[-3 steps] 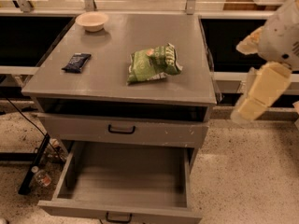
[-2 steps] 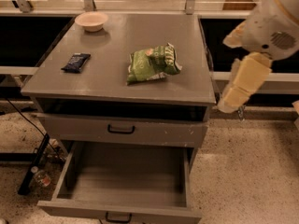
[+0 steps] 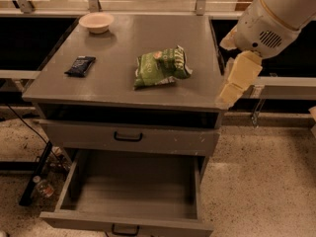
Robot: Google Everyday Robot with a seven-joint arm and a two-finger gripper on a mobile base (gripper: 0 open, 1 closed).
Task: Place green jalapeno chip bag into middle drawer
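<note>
speckled floor (image 3: 266,181), grey cabinet top (image 3: 148,36) in front of a railing. far left on the top: small dark-blue packet (image 3: 80,65), flat, near the left edge. behind it, back left: pale bowl (image 3: 97,21), upright. neither is wanted. centre-right of the top: green jalapeno chip bag (image 3: 160,68), crinkled, lying flat, well apart from packet and bowl. below the top, an upper drawer front (image 3: 128,137) is closed; under it the middle drawer (image 3: 138,189) is pulled out, floor bare. right of the cabinet: gripper (image 3: 227,95), cream-coloured, hanging just beside the top's right edge near the front corner, apart from the bag, tip seemingly well above the edge. released or clenched: cannot tell from this angle. nothing visible in it.

step in hand, as i judge it: reach for the bag, task barely begun. to do it well: stay clear of the edge so the tip doesn't clip the corner, come in over the bag from the right and above, pinch across the puffy middle or the crimped right end, not a flat corner. squeeze lightly, since foil likely slips and crushes. then carry forward past the front edge, down into the open drawer, let go low. risks: shoving the bag left instead of gripping it, or bumping the closed front on the way down.
</note>
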